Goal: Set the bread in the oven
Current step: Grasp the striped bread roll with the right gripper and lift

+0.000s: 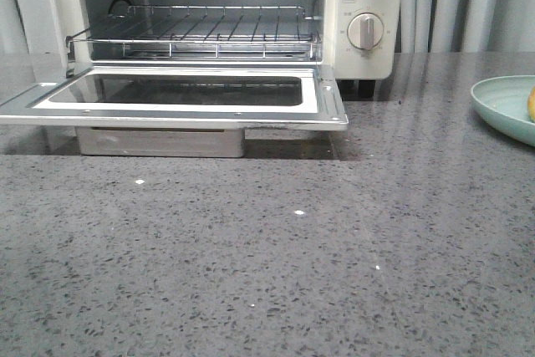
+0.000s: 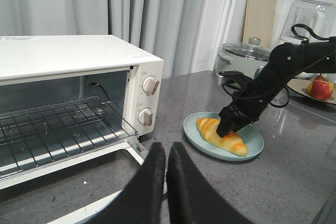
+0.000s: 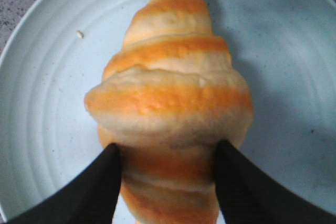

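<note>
Here the bread (image 3: 170, 103) lies on a pale blue plate (image 2: 252, 145) to the right of the oven (image 2: 79, 77), whose door (image 1: 180, 94) is folded down and whose wire rack (image 1: 201, 31) is bare. The right gripper (image 3: 167, 169) straddles the roll across its width, one jaw at each flank, so the long axis runs between them; whether they already press it, I cannot tell. The left gripper (image 2: 167, 182) is near the oven, jaws together and holding nothing.

We observe the oven (image 2: 79, 93) with its door open, the right gripper (image 2: 229, 129) down on the bread (image 2: 220, 136) on a plate (image 2: 223, 140), and the left gripper (image 2: 166, 169) closed.
</note>
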